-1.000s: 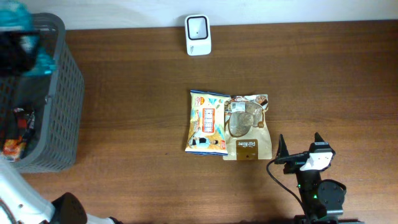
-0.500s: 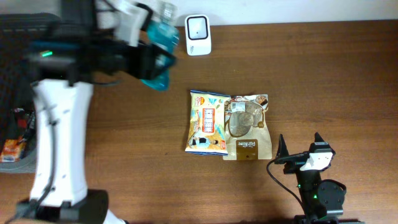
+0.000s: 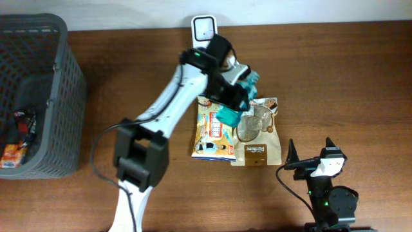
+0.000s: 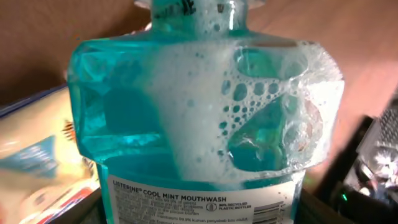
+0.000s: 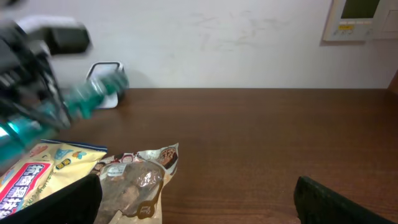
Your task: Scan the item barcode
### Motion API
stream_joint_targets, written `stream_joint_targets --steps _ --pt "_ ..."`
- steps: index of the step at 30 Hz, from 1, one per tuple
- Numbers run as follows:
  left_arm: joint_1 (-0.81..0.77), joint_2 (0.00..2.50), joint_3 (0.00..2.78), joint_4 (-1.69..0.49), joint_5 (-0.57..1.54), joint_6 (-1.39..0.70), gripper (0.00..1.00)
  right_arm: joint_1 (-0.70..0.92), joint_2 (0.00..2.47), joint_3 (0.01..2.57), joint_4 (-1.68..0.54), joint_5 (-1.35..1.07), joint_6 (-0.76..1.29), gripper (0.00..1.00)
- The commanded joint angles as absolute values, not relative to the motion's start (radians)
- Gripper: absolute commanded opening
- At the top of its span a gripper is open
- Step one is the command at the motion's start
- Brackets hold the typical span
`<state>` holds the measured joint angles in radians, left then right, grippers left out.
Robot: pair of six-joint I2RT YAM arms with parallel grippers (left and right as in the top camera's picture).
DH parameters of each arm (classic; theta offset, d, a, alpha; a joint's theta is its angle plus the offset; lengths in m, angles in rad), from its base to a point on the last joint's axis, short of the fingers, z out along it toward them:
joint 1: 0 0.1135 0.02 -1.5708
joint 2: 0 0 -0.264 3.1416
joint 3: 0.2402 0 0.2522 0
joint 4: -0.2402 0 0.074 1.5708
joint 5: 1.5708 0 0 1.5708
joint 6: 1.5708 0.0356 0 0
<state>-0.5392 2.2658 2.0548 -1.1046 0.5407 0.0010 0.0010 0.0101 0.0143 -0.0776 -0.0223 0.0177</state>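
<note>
- Mouthwash bottle (image 3: 233,103) is clenched in the left end effector (image 3: 226,90), held above the counter (image 3: 347,77) over the snack packet (image 3: 212,129) and the brown pouch (image 3: 261,138), just in front of the scanner (image 3: 205,35).
- Its label is cut off at the lower edge of the left wrist view; a barcode shows at its lower right.
- From the right wrist the bottle is a teal blur.
- Half a second ago it was left of the scanner.
- Right end effector (image 3: 310,152) rests released, unmoved.
</note>
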Motion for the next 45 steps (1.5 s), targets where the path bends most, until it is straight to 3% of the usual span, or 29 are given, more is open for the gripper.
stream_joint_targets --steps 1,6,11,23,35,41,42,43,45 --pt "-0.586 2.312 2.062 -1.084 0.438 -0.165 0.28 0.006 0.004 0.006 -0.079 -0.014 0.012 0.98" --pt "-0.654 2.348 2.062 -1.047 0.246 -0.409 0.27 0.006 0.004 0.006 -0.079 -0.014 0.012 0.98" --pt "-0.694 2.348 2.062 -0.947 0.101 -0.483 0.33 0.006 0.004 0.006 -0.079 -0.014 0.012 0.98" --pt "-0.701 2.349 2.062 -0.636 0.088 -0.494 0.35 0.006 0.004 0.006 -0.079 -0.014 0.012 0.98" --pt "-0.714 2.449 2.061 -0.408 0.089 -0.727 0.36 0.006 0.004 0.006 -0.079 -0.014 0.012 0.99" --pt "-0.733 2.481 2.061 -0.364 0.089 -0.729 0.46 0.006 0.004 0.006 -0.079 -0.014 0.012 0.98" --pt "-0.734 2.482 2.061 -0.367 0.089 -0.729 0.49 0.006 0.004 0.006 -0.079 -0.014 0.012 0.98" --pt "-0.735 2.482 2.061 -0.369 0.089 -0.723 0.61 0.006 0.004 0.006 -0.079 -0.014 0.012 0.98" --pt "-0.735 2.481 2.062 -0.368 0.089 -0.701 0.64 0.006 0.004 0.006 -0.079 -0.014 0.012 0.98"
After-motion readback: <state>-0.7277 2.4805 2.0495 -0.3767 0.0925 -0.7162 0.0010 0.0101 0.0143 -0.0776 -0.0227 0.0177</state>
